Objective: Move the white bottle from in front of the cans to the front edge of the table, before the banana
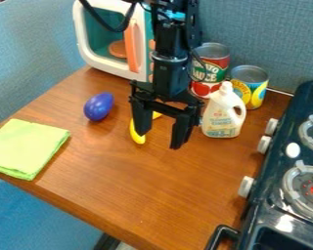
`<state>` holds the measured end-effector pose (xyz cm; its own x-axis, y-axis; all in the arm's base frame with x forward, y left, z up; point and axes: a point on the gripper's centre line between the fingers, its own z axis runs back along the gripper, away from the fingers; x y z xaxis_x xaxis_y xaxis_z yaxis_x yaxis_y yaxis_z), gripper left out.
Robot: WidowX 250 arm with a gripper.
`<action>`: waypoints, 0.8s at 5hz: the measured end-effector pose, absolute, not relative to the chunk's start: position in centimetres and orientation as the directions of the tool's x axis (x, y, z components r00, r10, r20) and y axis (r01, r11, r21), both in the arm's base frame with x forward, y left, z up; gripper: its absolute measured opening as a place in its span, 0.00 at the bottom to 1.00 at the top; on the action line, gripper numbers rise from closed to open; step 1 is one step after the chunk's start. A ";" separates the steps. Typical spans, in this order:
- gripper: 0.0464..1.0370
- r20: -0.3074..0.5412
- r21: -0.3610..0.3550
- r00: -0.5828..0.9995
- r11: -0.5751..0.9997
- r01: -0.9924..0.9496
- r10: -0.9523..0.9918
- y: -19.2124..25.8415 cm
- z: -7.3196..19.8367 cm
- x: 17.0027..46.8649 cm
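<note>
- The gripper (pixel 160 139), its fingers wide apart with nothing between them, hangs left of the white handled bottle (pixel 222 112).
- The yellow banana (pixel 137 138), left of the bottle, lies on the table partly behind one finger.
- The red-labelled can (pixel 211 68) and yellow-and-blue can (pixel 250 86) stand behind the bottle.
- The step looks like positioning near the banana; a grasp would call for lining both fingers up across it, clear of the bottle.

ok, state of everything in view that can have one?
Gripper: open
Banana: lying down, partly hidden behind gripper
Purple toy: lying down
White bottle: upright
Red can: upright
Yellow can: upright
Green cloth: folded, flat
Microwave: door looks shut
Stove: can't tell whether on
</note>
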<state>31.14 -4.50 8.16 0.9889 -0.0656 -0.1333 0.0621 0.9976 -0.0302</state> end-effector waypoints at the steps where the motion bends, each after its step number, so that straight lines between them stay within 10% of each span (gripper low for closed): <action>1: 0.96 -0.162 -0.028 0.985 0.998 0.061 -0.065 -4.5 7.3 30.9; 4: 0.96 -0.018 -0.136 0.998 0.989 0.060 -0.063 -7.6 13.8 35.2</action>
